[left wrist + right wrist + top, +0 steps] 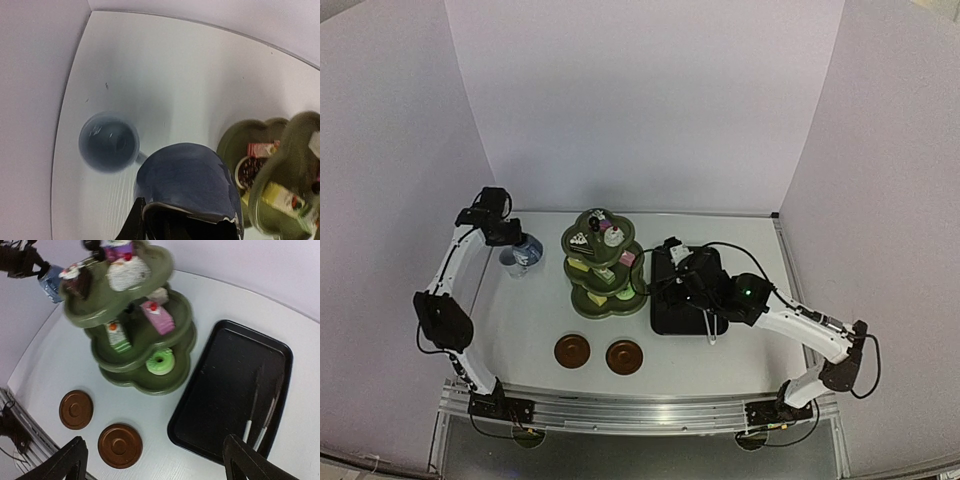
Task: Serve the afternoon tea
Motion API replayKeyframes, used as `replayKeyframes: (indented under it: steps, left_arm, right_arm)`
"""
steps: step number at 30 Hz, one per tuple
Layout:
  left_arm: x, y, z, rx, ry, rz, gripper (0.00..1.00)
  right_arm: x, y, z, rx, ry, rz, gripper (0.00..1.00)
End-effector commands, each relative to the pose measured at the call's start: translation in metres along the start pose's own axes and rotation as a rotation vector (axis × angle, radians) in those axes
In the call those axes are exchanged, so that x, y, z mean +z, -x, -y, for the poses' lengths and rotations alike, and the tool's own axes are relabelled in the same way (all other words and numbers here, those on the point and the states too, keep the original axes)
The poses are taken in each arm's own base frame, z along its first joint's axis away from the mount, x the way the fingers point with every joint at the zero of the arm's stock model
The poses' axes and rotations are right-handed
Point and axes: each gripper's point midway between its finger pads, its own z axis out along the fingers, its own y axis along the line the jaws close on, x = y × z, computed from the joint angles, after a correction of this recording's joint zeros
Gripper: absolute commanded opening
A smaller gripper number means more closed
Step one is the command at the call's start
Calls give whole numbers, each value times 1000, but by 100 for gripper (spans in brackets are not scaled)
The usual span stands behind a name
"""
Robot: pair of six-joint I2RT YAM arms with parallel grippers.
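Left arm [453,268] reaches forward along the left side, elbow bent low near the base, wrist turned inward; left gripper [508,238] clamped tight on the small dark-blue pot [187,175]. Right arm [800,325] stretches forward and inward from its base. Right gripper [154,442] points down, jaws spread wide, nothing between them.

You can read no lettering, number, brand or sign in any of the three views. In the left wrist view, the red-topped cake [262,149] and the yellow cake [281,196] on the stand [234,142] show only as blurred patches of colour. They are too soft to tell whether either bears any print.
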Motion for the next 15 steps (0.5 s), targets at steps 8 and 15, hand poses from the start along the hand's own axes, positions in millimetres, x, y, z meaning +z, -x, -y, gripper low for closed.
replayKeyframes:
  steps: [8, 15]
  left_arm:
    - [-115, -103, -6, 126, -14, -59, 0]
    - [-130, -137, 26, 186, -71, -56, 0]
  right_arm:
    - [37, 13, -202, -448, 333, 249, 92]
    - [97, 2, -279, -499, 306, 314, 88]
